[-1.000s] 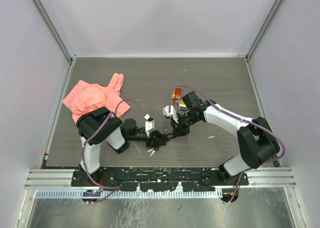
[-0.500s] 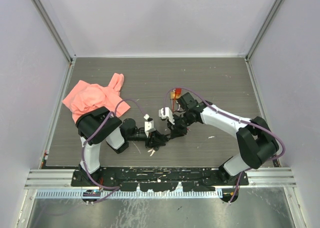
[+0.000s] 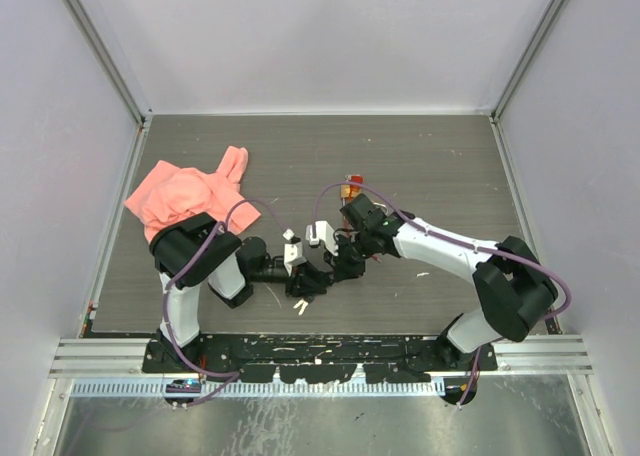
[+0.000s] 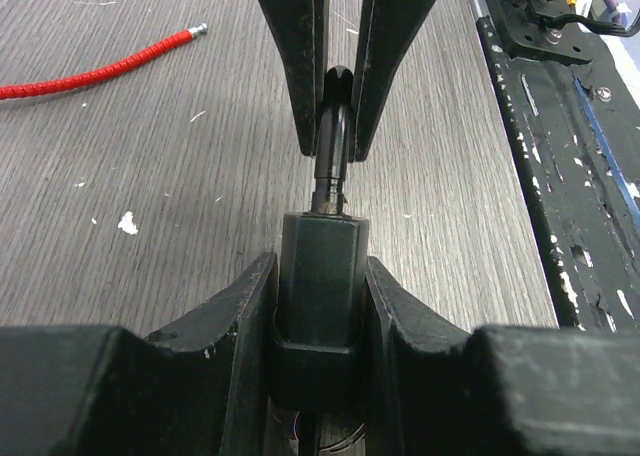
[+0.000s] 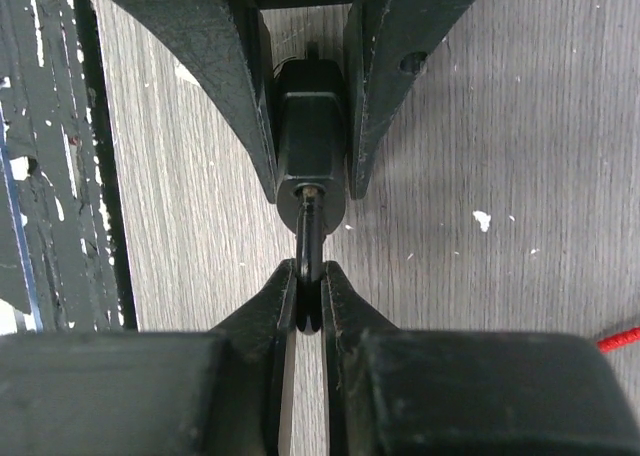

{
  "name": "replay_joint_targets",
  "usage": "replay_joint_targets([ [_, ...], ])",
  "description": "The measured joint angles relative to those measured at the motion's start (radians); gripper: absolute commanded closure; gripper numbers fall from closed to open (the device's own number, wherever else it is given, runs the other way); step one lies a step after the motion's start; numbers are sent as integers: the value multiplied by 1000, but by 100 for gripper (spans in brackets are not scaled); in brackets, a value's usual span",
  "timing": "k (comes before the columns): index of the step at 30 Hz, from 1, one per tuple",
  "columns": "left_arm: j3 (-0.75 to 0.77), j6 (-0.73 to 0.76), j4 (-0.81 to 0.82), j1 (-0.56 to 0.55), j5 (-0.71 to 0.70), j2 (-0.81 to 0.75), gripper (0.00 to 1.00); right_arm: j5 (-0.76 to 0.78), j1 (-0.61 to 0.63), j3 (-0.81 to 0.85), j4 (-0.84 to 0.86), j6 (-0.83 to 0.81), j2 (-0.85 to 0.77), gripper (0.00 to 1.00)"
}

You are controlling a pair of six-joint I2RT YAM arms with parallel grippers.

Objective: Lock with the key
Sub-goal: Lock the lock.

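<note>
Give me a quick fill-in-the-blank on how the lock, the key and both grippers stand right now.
1. The left gripper is shut on the lock and the right gripper on the key, whose tip sits ____ the keyhole.
2. The pink cloth lies on the ____ side of the table.
3. The thin cable lying on the table is ____ in colour.
Missing words: inside; left; red.
</note>
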Motion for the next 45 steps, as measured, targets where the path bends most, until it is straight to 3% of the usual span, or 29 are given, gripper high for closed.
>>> replay_joint_targets([
  [10,-5,-14,45,6,14,24,100,-56,12,-32,140,92,44,99],
  [17,-5,-27,60,10,21,33,100,-63,11,-14,123,96,62,96],
  [20,-9,-32,60,11,14,31,100,-69,1,24,71,70,83,72],
  [24,-5,-37,60,5,-11,31,100,-124,-66,52,37,49,108,48],
  [29,24,-35,54,-16,-65,39,100,-167,-128,51,68,20,77,37],
  [35,23,-35,55,-16,-83,38,100,-269,-217,114,-4,-55,6,31],
  [36,22,-36,55,-16,-84,38,100,-283,-235,126,-15,-68,-4,21],
  [37,22,-37,55,-16,-84,38,100,-298,-261,131,-22,-78,-21,3],
  [38,22,-38,55,-16,-84,38,100,-311,-285,129,-24,-80,-45,0],
  [41,22,-39,54,-16,-84,37,100,-366,-350,71,24,-56,-127,1],
  [43,22,-40,54,-16,-85,37,100,-416,-376,43,26,-54,-135,19],
  [45,21,-42,54,-16,-87,37,100,-460,-380,51,-28,-114,-78,29],
])
